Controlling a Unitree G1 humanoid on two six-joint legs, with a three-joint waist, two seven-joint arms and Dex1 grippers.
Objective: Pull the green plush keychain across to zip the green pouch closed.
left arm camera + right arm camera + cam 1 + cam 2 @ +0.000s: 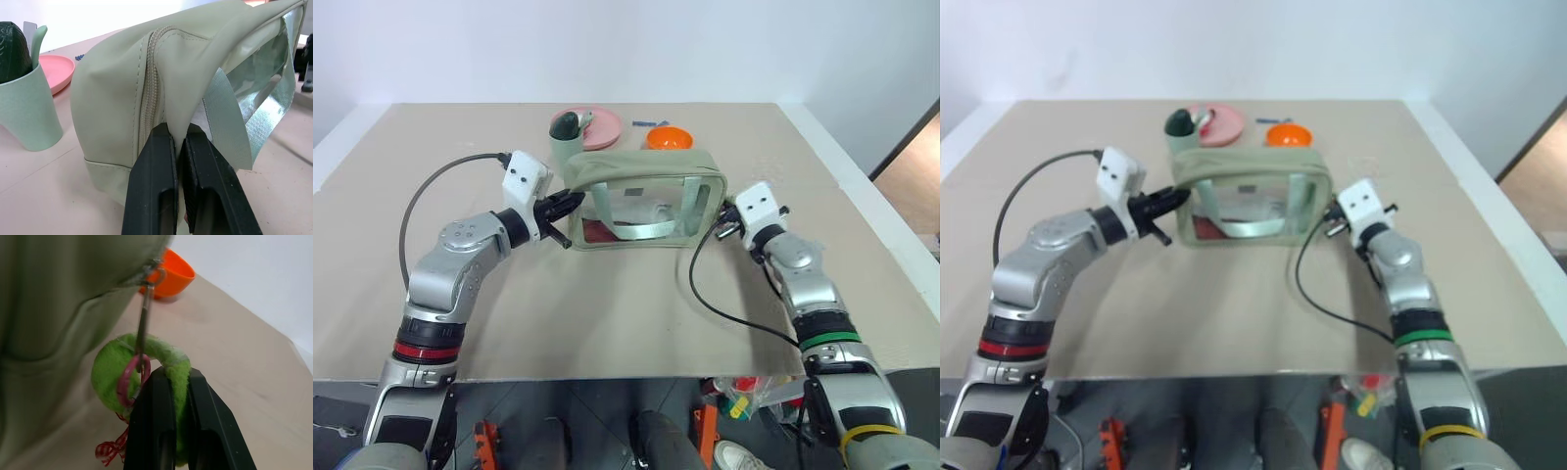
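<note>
Right gripper clamps the green plush keychain, clipped to the zipper pull at the right end of the green pouch, centre frame on the table. Left gripper pinches the pouch's left-end fabric.

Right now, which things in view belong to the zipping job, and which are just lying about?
In the job:
- green pouch
- green plush keychain, clipped to the zip pull
- left claw, shut on the pouch's end
- right claw, shut on the keychain

Lying about:
- pink plate
- orange bowl
- pale green cup holding a dark green object
</note>
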